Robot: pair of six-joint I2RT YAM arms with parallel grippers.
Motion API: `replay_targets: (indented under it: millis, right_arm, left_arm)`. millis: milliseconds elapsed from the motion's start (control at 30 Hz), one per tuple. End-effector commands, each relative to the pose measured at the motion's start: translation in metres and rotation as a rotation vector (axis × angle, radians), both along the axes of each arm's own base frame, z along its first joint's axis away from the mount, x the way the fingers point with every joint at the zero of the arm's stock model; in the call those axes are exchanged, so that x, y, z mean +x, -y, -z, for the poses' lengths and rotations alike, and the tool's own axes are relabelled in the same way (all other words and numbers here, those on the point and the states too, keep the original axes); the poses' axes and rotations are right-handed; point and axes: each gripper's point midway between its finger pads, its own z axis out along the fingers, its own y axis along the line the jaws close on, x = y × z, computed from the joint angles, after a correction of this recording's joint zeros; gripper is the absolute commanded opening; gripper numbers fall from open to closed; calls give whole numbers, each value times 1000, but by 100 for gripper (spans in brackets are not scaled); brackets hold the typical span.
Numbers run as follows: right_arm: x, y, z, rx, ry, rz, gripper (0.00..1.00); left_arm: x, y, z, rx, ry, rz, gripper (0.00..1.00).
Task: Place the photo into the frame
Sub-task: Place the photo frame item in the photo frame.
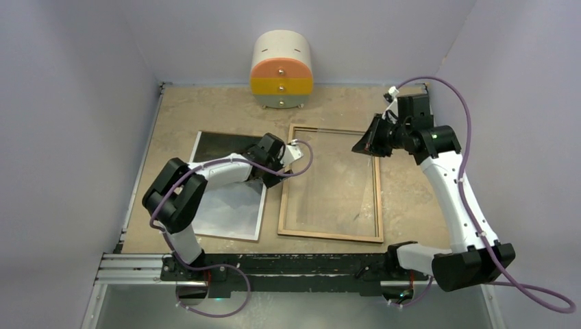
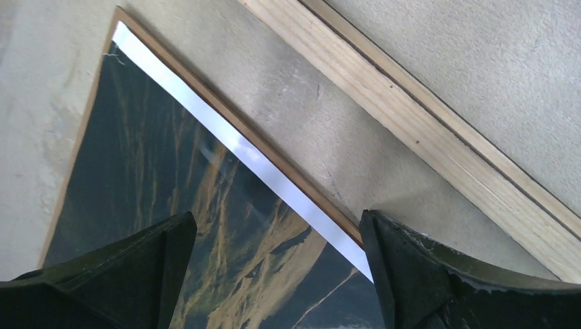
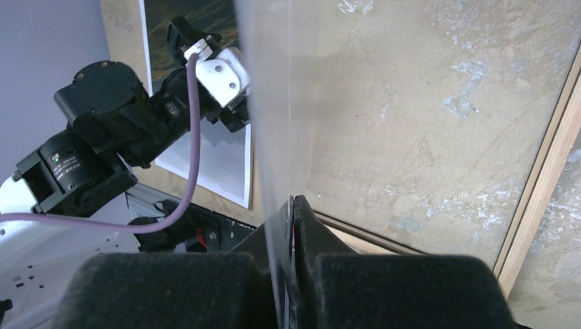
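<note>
The photo (image 1: 229,205) (image 2: 171,178) (image 3: 205,154), a dark mountain landscape with a white edge, lies flat on the left of the table on a brown backing board (image 2: 226,110). To its right lies the frame (image 1: 329,236) (image 2: 425,130) (image 3: 541,185), wood side up. My left gripper (image 1: 270,178) (image 2: 276,226) is open, hovering just over the photo's right edge, one finger over the print and one past its edge. My right gripper (image 1: 366,144) (image 3: 293,202) is shut on one edge of the clear glass pane (image 3: 267,103), held tilted up over the frame.
A small round cabinet (image 1: 282,72) with orange, yellow and green drawers stands at the back wall. Grey walls close in on both sides. A metal rail (image 1: 137,264) runs along the near edge by the arm bases.
</note>
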Motion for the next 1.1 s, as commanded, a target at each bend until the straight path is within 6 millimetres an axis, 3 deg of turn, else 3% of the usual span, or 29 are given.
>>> replay_targets:
  millis: [0,300,400,500,633,800,900,1067]
  right_arm:
    - [8,-5,0,36,24,-12,0]
    - [14,-9,31,65,-9,12,0]
    - [15,-12,40,81,-22,14,0]
    - [14,-17,53,113,-48,18,0]
    - [12,-21,65,137,-71,37,0]
    - [8,-25,69,148,-70,29,0]
    - [5,-31,77,142,-88,3,0]
    - [10,-34,75,140,-81,-13,0]
  left_arm:
    - [-1,-35,20,150,55,-9,97]
    - [-10,-95,27,240,72,-11,97]
    - [-9,-100,20,239,71,-8,97]
    - [-7,-83,3,184,45,-13,96]
    - [6,-34,-44,-31,-2,-33,97]
    - [-8,11,-63,-254,-135,-9,97]
    - [-3,13,-61,-269,-122,-24,97]
    - [6,-11,-55,-184,-90,-77,95]
